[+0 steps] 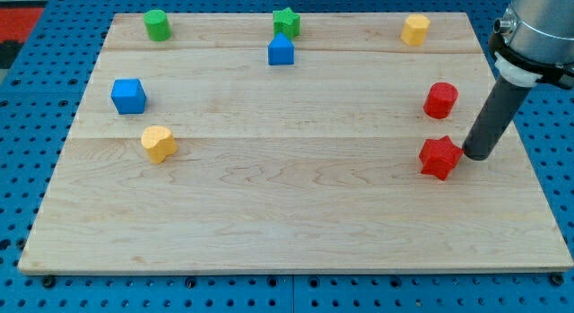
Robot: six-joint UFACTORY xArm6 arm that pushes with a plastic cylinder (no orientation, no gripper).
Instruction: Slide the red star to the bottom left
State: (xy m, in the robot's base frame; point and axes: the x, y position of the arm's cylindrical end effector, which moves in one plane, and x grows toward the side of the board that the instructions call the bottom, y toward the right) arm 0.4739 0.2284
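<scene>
The red star lies on the wooden board near the view's right edge, about mid-height. My tip rests on the board just to the right of the red star, touching or almost touching its right side. The dark rod rises up and to the right from there. A red cylinder stands a little above the star.
A yellow heart and a blue cube lie at the left. A green cylinder, a green star, a blue block and a yellow block sit along the top.
</scene>
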